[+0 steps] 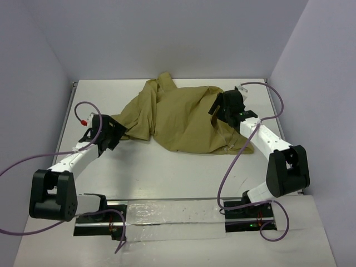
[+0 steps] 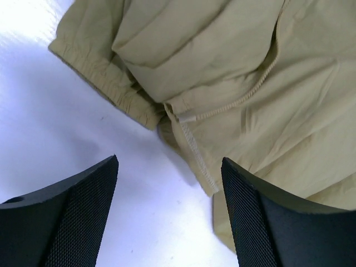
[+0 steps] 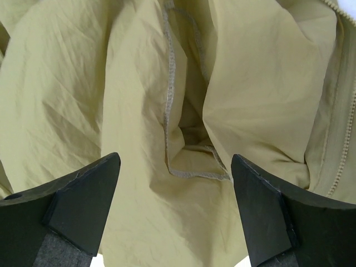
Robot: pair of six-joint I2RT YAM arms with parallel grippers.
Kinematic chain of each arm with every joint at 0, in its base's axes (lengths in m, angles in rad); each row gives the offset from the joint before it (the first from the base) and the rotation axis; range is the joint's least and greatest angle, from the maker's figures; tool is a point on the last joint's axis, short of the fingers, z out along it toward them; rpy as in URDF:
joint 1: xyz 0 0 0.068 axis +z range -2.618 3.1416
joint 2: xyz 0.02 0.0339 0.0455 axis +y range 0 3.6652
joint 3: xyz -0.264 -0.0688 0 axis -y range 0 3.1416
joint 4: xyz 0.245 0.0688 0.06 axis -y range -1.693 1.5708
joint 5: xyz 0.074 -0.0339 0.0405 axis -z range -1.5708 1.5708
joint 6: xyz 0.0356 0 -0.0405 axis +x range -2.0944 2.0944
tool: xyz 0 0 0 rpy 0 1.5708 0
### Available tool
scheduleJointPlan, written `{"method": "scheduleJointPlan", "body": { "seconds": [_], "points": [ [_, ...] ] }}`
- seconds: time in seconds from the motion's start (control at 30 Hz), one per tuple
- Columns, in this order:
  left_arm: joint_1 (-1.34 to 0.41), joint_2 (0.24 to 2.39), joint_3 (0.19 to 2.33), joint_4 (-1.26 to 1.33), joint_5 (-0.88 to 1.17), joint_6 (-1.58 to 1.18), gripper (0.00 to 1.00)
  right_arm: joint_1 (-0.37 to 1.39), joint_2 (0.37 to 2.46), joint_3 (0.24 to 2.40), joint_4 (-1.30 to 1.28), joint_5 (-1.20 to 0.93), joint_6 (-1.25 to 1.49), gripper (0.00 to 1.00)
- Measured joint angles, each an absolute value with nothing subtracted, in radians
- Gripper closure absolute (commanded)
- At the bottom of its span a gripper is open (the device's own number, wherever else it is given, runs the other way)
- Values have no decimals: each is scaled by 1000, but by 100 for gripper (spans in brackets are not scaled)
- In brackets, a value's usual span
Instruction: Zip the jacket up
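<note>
The khaki jacket (image 1: 178, 114) lies crumpled on the white table (image 1: 167, 172) at the back centre. My left gripper (image 1: 115, 133) is open and empty at the jacket's left edge; in the left wrist view the jacket (image 2: 250, 83) shows a stitched edge (image 2: 194, 153) just ahead of the gripper (image 2: 169, 189), over bare table. My right gripper (image 1: 222, 108) is open above the jacket's right part; in the right wrist view the gripper (image 3: 175, 189) hovers over folded cloth (image 3: 139, 111) with a stitched seam, and zipper teeth (image 3: 347, 128) run along the right edge.
The table is boxed in by white walls at the back and on both sides. Purple cables (image 1: 233, 167) loop from both arms. The arm bases stand on a plate (image 1: 172, 214) at the near edge.
</note>
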State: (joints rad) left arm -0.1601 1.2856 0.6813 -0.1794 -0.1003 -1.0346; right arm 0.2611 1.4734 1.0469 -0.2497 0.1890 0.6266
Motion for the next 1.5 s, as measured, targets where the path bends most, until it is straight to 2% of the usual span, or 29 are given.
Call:
{"method": "scheduleJointPlan", "body": {
  "seconds": [0.17, 0.3, 0.6, 0.7, 0.83, 0.93, 1.23, 1.43, 1.47, 1.5],
  "points": [
    [-125, 1339, 673, -68, -57, -1081, 27, 262, 1473, 1044, -249, 189, 623, 13],
    [-112, 1400, 673, 11, -27, -1099, 35, 262, 1473, 1044, -250, 191, 619, 13],
    [-110, 1472, 673, 89, 14, -1119, 37, 262, 1473, 1044, -257, 201, 608, 13],
    [-110, 1490, 674, 99, 22, -1120, 53, 262, 1473, 1044, -261, 202, 607, 13],
    [-109, 1504, 676, 103, 29, -1118, 84, 262, 1471, 1044, -271, 211, 604, 13],
    [-110, 1485, 677, 108, 32, -1108, 99, 262, 1459, 1044, -280, 221, 601, 13],
    [-222, 1270, 768, 112, 18, -939, 100, 262, 1385, 1043, -295, 243, 581, 11],
    [-435, 1327, 967, 142, 87, -777, 99, 262, 1344, 1012, -310, 250, 582, 6],
    [-485, 1378, 1037, 110, 102, -736, 85, 262, 1333, 1000, -312, 255, 582, 6],
    [-533, 1441, 1117, 93, 118, -701, 65, 262, 1323, 993, -317, 261, 583, 6]
  ]
}}
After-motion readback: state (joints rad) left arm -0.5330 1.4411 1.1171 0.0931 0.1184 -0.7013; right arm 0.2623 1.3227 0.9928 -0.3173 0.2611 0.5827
